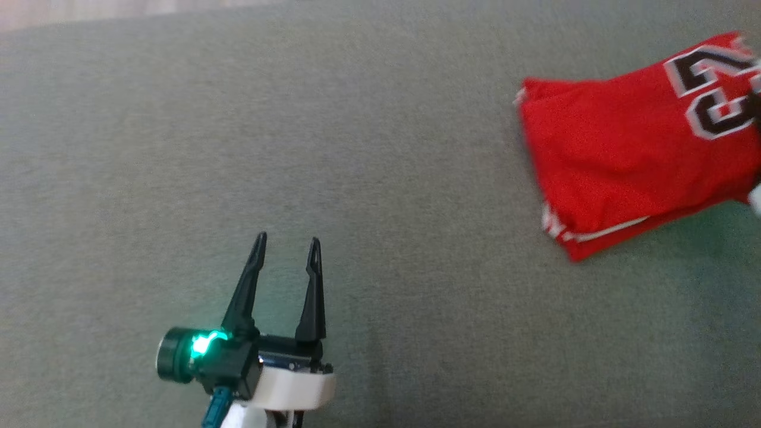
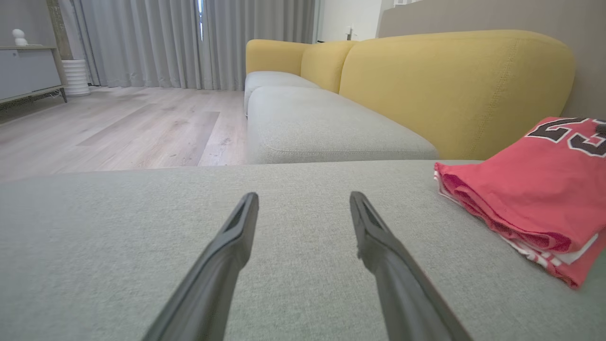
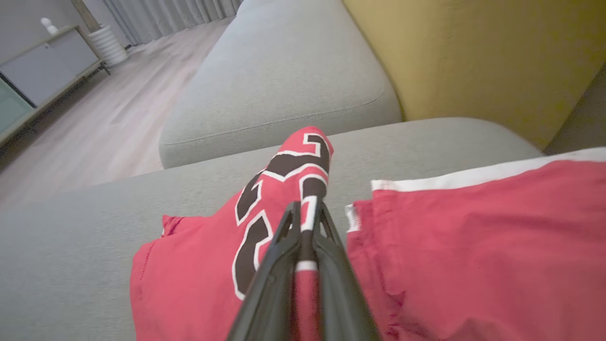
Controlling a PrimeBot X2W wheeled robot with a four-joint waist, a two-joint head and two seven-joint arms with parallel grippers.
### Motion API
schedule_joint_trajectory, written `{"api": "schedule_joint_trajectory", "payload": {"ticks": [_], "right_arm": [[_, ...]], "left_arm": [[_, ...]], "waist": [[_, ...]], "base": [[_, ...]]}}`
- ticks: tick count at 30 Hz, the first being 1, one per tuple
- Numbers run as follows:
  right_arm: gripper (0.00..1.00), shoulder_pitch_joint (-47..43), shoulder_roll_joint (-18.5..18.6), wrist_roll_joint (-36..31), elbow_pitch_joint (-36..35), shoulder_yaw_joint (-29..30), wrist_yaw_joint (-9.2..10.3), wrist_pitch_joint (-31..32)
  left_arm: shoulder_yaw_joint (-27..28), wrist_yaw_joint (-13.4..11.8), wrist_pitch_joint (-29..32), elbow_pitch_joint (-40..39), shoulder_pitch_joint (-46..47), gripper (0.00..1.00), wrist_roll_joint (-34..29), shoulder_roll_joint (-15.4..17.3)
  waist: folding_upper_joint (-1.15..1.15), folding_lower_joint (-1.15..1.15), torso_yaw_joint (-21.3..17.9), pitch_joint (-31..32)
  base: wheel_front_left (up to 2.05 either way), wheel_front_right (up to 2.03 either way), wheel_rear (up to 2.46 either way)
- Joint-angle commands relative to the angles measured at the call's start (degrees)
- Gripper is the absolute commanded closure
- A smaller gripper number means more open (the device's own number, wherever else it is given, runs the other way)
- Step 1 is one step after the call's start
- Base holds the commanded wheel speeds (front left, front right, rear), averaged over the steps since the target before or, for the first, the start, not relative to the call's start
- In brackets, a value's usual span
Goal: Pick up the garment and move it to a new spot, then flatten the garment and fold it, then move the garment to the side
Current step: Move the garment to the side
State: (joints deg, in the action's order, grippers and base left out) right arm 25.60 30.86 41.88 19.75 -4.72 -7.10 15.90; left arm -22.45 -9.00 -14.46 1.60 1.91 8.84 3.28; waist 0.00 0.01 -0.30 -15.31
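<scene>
- Beneath everything: grey sofa seat point(image 1: 297, 148), with yellow backrest point(image 2: 454, 90) rising behind.
- On that seat, toward the robot's right: red garment point(image 1: 624, 160), folded in layers, black-and-white numbers facing up, white trim along one edge.
- Low at the left, well apart from the garment: left tool point(image 1: 287, 241), fingers spread wide, gripping nothing.
- At the numbered part: right tool point(image 3: 308, 208), clamped tight on a raised ridge of the garment.
</scene>
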Motion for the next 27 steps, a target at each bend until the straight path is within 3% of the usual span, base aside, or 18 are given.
{"api": "schedule_joint_trajectory", "payload": {"ticks": [1,10,17,18,22,27], "right_arm": [[1.00,1.21,2.89,-0.57,-2.59,0.51,-0.39,0.55],[1.00,0.70,12.07,-5.90,-5.95,9.50,-0.39,2.75],[1.00,0.64,14.85,-9.60,-5.05,14.40,-0.39,3.27],[0.04,0.88,14.51,-10.48,-4.46,15.30,-0.39,3.36],[0.00,0.42,14.35,-16.57,-4.49,15.56,-0.39,2.03],[0.00,-1.27,8.29,-20.72,-6.67,15.97,-0.39,0.83]], "left_arm": [[1.83,0.19,-0.54,-1.79,1.73,0.00,-0.62,-0.40],[2.38,1.11,-0.54,-1.75,3.75,0.00,-1.94,-0.40],[2.26,1.63,-0.54,-1.83,4.96,0.00,-2.57,-0.40],[2.21,1.70,-0.54,-1.77,5.10,0.00,-2.59,-0.40],[1.88,1.89,-0.54,-1.41,5.52,0.00,-2.51,-0.40],[1.91,1.39,-0.54,-1.18,4.92,0.00,-1.91,-0.40]], "waist": [[0.00,-0.01,-2.32,-2.59],[0.00,-0.01,-3.93,-5.95],[0.00,-0.01,-3.90,-7.78],[0.00,-0.01,-3.82,-7.88],[0.00,-0.01,-3.20,-7.55],[0.00,-0.01,-2.23,-4.81]], "base": [[0.00,0.00,0.00],[0.00,0.00,0.00],[0.00,0.00,0.00],[0.00,0.00,0.00],[0.00,0.00,0.00],[0.00,0.00,0.00]]}}
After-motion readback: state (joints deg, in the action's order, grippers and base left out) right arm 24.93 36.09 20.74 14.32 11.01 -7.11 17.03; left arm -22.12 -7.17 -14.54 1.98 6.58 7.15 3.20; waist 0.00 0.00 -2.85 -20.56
